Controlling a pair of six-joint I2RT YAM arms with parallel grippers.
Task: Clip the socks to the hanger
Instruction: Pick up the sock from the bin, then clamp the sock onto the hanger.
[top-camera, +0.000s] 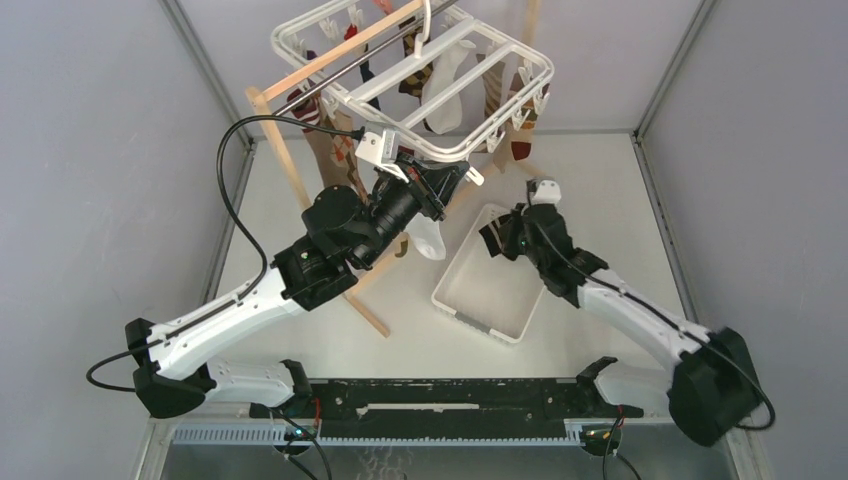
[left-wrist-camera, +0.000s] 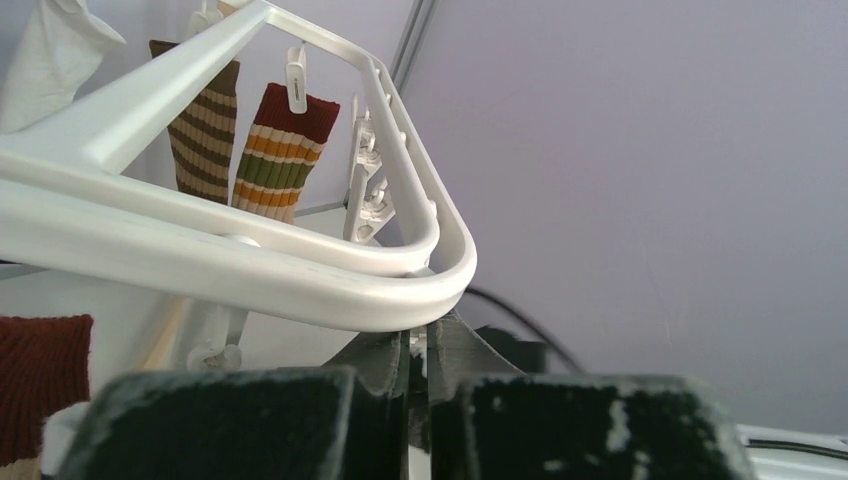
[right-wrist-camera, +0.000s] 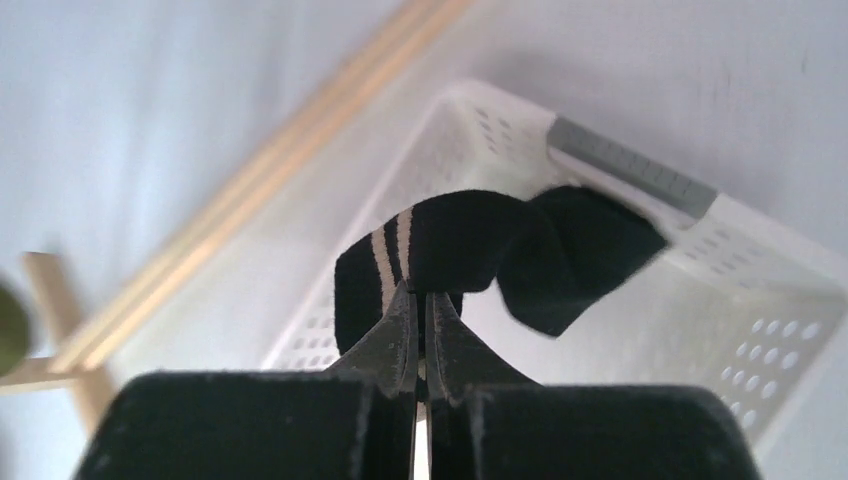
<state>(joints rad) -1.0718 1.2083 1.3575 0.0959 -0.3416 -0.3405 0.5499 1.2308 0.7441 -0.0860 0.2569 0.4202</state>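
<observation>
Over the white basket (right-wrist-camera: 770, 265), your right fingers (right-wrist-camera: 402, 335) are clamped on the black sock with white stripes (right-wrist-camera: 470, 240). Up at the hanger's (left-wrist-camera: 300, 285) rounded corner, your left fingers (left-wrist-camera: 388, 362) are pressed together just under the rim, and striped socks (left-wrist-camera: 280, 150) hang clipped beyond.

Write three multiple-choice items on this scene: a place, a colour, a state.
1. The black sock is: A over the basket; B flat on the table; C draped on the wooden stand.
2. Its stripes are: A red; B white; C green.
3. The right pincer is: A wide open; B shut on the sock; C out of view.
Key: 1 A, the basket's wall shows behind the held sock; 2 B, pale bands cross the black knit; 3 B, the jaws meet on pinched fabric.
</observation>
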